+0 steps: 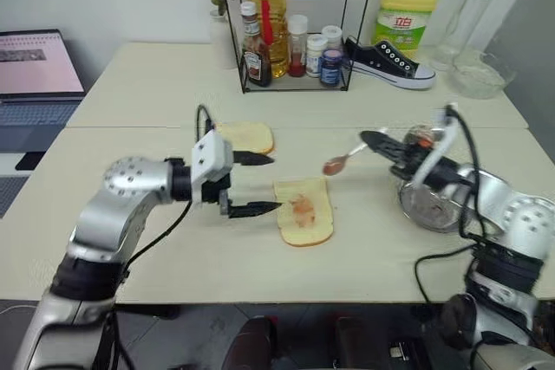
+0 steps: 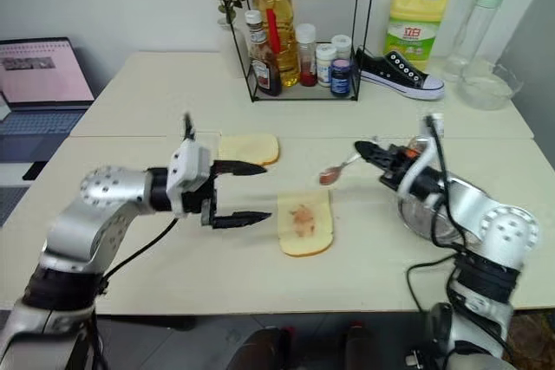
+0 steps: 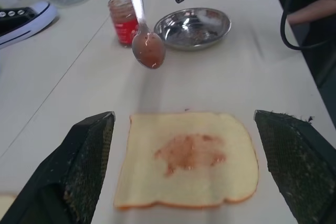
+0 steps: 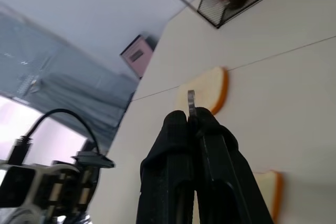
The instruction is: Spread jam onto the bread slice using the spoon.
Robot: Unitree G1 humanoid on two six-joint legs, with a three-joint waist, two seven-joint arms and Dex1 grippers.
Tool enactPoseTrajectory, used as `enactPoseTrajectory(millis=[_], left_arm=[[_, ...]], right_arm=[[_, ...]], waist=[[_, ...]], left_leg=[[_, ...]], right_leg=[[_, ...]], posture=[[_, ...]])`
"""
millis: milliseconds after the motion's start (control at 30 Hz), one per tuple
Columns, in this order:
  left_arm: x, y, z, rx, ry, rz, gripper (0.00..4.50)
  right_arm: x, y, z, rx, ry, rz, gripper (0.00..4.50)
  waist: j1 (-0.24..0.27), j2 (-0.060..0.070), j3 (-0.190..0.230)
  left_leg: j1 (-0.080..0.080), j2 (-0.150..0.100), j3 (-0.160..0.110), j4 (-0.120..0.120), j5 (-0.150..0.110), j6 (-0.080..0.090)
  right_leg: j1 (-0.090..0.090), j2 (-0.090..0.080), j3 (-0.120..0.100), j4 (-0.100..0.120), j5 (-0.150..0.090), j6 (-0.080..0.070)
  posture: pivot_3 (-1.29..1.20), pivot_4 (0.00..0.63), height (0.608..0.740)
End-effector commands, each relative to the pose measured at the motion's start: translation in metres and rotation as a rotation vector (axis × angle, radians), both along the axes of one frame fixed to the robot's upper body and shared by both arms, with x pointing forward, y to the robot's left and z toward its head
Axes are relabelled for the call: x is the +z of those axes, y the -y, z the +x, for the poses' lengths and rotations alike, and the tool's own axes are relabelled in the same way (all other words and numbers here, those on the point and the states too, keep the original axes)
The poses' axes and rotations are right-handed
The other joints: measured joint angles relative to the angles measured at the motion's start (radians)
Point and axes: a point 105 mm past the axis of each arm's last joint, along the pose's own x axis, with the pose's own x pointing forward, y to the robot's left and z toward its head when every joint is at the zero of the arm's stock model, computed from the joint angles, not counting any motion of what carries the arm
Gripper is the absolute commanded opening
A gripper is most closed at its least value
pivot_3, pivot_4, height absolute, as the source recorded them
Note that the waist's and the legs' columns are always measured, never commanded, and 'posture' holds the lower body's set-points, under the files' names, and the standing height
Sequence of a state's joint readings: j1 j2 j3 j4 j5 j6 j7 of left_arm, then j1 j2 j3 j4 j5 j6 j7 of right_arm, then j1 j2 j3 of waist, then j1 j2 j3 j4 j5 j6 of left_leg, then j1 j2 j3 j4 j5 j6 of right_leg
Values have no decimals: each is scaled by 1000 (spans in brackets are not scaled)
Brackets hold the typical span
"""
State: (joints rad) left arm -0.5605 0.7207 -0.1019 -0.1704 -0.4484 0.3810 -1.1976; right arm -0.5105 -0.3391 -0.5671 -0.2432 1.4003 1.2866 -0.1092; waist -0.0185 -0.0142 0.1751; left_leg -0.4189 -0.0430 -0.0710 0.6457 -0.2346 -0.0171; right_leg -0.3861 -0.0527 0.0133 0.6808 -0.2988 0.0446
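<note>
Nearest, a pale yellow bread slice (image 1: 304,211) with a thin tan crust lies flat on the cream table (image 1: 173,240), a reddish jam smear (image 1: 303,208) at its middle. The left gripper (image 1: 260,184) hovers just beside it, fingers spread wide, empty. Beyond, the right gripper (image 1: 371,139), clamped shut, holds a slim silver metal spoon (image 1: 342,161) above the table, its bowl coated red. Farther right sits a round steel dish (image 1: 431,205).

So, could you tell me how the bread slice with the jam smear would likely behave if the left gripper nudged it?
The bread slice looks thin and soft, so it would probably slide lightly or buckle. Its jam smear may stick to the fingers.
</note>
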Motion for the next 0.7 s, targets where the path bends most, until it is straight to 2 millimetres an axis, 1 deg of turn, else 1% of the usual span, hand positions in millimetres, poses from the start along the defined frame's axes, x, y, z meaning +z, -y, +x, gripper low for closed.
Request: enactPoseTrajectory(millis=[33, 100, 133, 200, 267, 333, 433, 533, 600, 700], left_arm=[[6, 24, 1, -81, 4, 7, 4428], [9, 43, 6, -105, 13, -27, 4428], [11, 49, 7, -111, 14, -38, 4428], [7, 66, 10, -143, 9, -47, 4428], [-2, 84, 11, -175, 9, -31, 4428], [-10, 101, 19, -172, -2, -35, 4428], [-16, 117, 23, -190, 14, -36, 4428], [-22, 127, 24, -214, 37, -21, 4428], [-20, 134, 26, -221, 45, -36, 4428], [-17, 138, 27, -227, 51, -52, 4428]], right_arm=[[17, 36, -15, -181, 92, -79, 60], [15, 60, -19, -288, 85, -116, 60], [14, 66, -21, -313, 82, -126, 60], [8, 83, -24, -383, 75, -172, 60], [2, 100, -26, -462, 68, -182, 60], [-12, 118, -26, -532, 41, -157, 60], [-26, 135, -24, -590, 23, -97, 60], [-40, 141, -21, -607, 2, -71, 60], [-53, 145, -20, -619, -31, -58, 60], [-66, 149, -22, -631, -63, -50, 60]], waist=[[-5, 0, 0], [-8, 0, 0], [-9, 0, 0], [-14, 0, 0], [-16, 0, 0], [-15, 0, 0], [-14, 0, 0], [-13, 0, 0], [-12, 0, 0], [-10, 0, 0]], left_leg=[[0, 0, 0, 0, 0, 0], [0, 0, 1, 0, 0, 0], [1, 0, 1, 0, 0, 0], [1, 1, 1, 0, 0, 0], [1, 2, 2, -1, 0, 0], [2, 2, 2, -1, 0, 0], [2, 2, 3, 0, 0, 1], [3, 2, 4, 0, 0, 1], [2, 2, 4, 0, 0, 0], [2, 2, 4, 0, 0, 1]], right_leg=[[0, 0, 0, 0, 0, 0], [0, 0, 1, 0, 0, 0], [0, 0, 1, 1, 0, 0], [0, 0, 1, 1, 0, 0], [0, 1, 1, 1, 0, 0], [0, 2, 1, 1, 0, 0], [1, 2, 1, 1, 0, 0], [1, 2, 2, 1, 0, 0], [0, 2, 2, 1, 0, 0], [1, 2, 2, 1, 0, 0]], posture=[[0, 150, 740], [0, 150, 740], [0, 150, 740], [0, 150, 740], [0, 150, 740], [0, 150, 740], [0, 150, 740], [0, 150, 740], [0, 150, 740], [0, 150, 740]])
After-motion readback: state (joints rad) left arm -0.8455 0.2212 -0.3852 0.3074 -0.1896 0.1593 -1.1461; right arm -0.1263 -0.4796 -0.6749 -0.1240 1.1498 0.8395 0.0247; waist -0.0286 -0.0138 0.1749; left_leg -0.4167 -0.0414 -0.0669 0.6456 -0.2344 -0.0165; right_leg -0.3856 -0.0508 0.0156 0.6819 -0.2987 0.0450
